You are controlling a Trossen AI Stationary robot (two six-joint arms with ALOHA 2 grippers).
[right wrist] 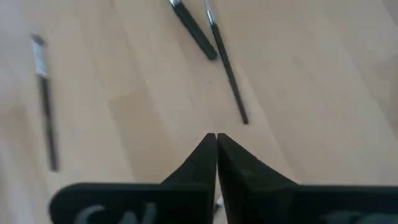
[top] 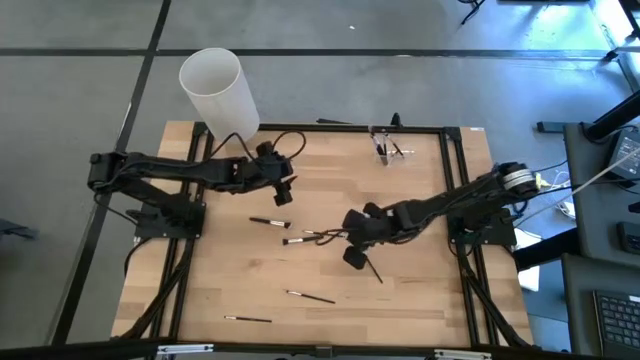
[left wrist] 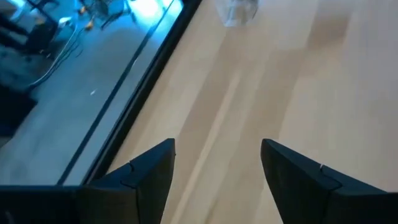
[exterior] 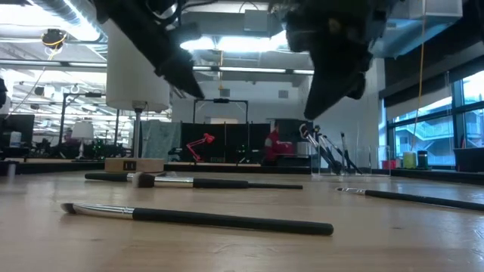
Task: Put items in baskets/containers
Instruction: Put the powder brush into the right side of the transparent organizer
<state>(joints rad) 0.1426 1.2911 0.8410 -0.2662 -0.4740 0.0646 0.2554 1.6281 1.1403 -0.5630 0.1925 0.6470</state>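
Several thin black makeup brushes lie flat on the wooden table: one (top: 270,222) below my left gripper, a loose cluster (top: 318,236) at mid-table, and two (top: 310,296) (top: 247,319) near the front edge. The small clear holder (top: 385,146) stands near the far edge with brushes leaning inside it; it also shows in the low view (exterior: 325,155). My left gripper (top: 283,190) (left wrist: 217,162) hangs open over bare wood, with nothing between its fingers. My right gripper (top: 355,250) (right wrist: 216,140) is shut just right of the cluster and raised off the table (exterior: 333,75). My right gripper is shut on nothing. The handle (top: 374,270) of a brush lying on the table below shows past the fingers toward the table's near right. A silver glint (right wrist: 217,202) shows far back between the shut fingers.
A tall white cylinder (top: 220,90) stands at the table's far left corner, behind my left arm. Bare wood lies along the table's right side (top: 430,290) and near left (top: 170,290). Two brushes (right wrist: 193,28) (right wrist: 227,68) lie ahead of my right gripper, another (right wrist: 43,93) off to one side.
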